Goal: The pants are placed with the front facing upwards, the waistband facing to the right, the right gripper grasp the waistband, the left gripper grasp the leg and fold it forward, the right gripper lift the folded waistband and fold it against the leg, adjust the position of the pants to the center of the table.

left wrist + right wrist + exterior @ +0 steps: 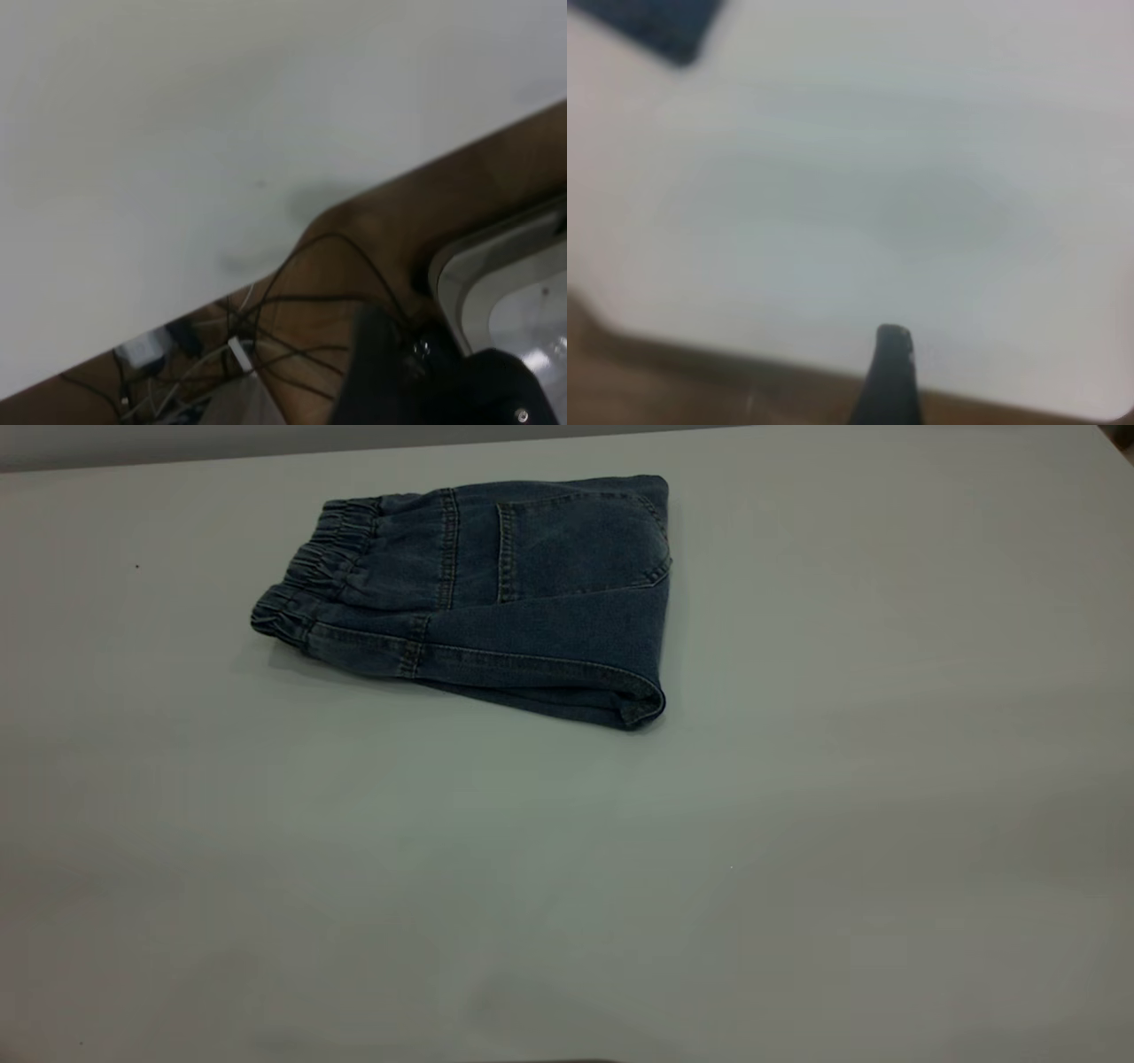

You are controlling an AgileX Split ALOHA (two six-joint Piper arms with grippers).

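The pants point(478, 593) lie folded toward eleven o'clock on the table point(797, 824). Slide them gently toward centre, keeping the fold flat. You hold nothing in either gripper.

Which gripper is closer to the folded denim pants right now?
Right, probably. The right gripper is at the table edge, the pants in its wrist view. The left gripper is off the table edge, no pants in sight.

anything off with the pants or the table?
The folded pants sit far back and left on the table, not centered, and lie slightly skewed. No damage or spills visible.
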